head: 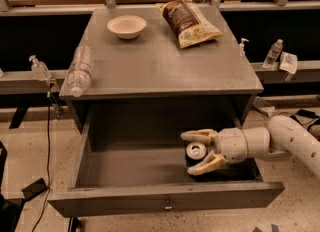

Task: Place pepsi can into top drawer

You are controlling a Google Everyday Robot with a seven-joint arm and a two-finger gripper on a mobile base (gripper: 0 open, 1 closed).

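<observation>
The pepsi can (196, 152) is upright inside the open top drawer (165, 203), toward its right side, with its silver top showing. My gripper (195, 153) reaches in from the right, with one tan finger behind the can and one in front, open around it. The can's base is at or just above the drawer floor. The white arm (292, 138) extends out past the drawer's right side.
On the cabinet top (160, 61) are a white bowl (127, 26), a chip bag (189, 22) and a clear water bottle (80, 70) lying at the left edge. Small bottles (274, 52) stand on the ledges behind. The drawer's left half holds nothing.
</observation>
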